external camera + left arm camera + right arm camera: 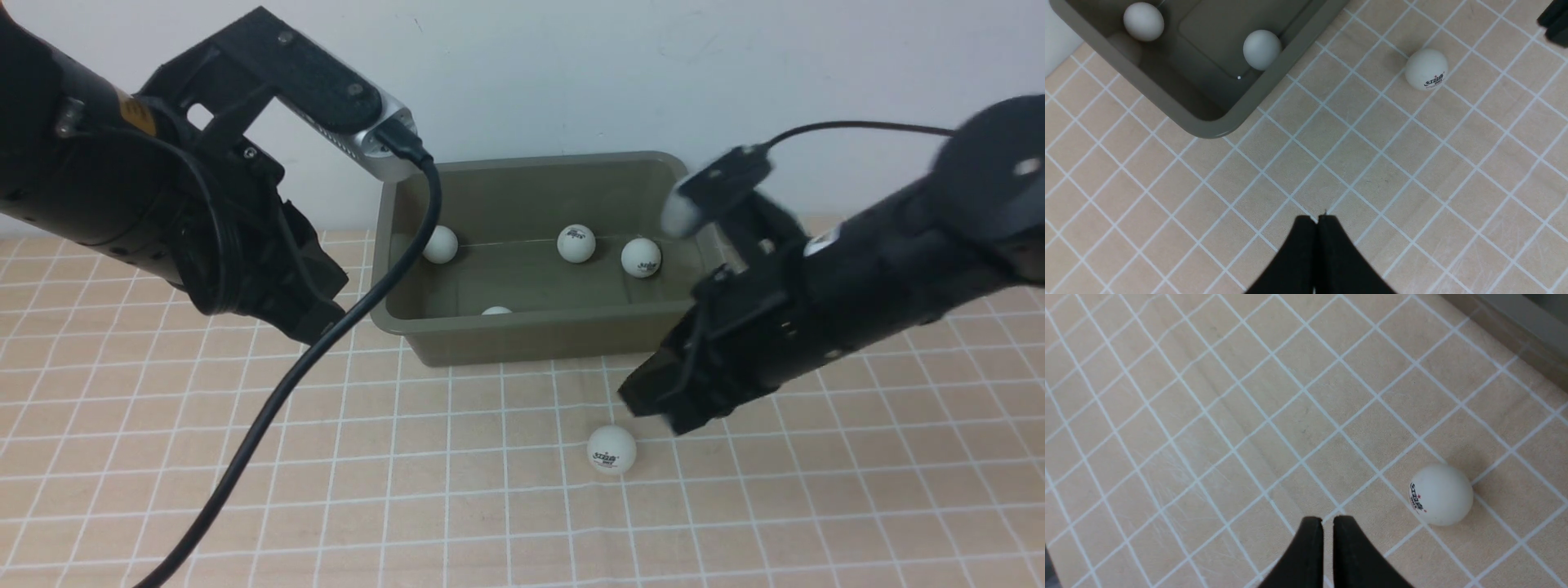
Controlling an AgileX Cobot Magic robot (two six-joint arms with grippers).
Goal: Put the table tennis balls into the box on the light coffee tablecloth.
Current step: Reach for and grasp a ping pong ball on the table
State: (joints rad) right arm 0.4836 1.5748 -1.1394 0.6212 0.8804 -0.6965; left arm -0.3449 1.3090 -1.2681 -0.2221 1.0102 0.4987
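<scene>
The tablecloth (245,490) is light peach-tan, crossed by thin white lines into small squares. The box (522,347) is plain olive-green. The balls (611,449) are white, some with small dark printed logos. The cable (277,396) is black.

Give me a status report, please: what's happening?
Left gripper shut, empty. Right gripper barely parted, empty, near last ball on tablecloth. Four balls in box. Nothing in the way.
</scene>
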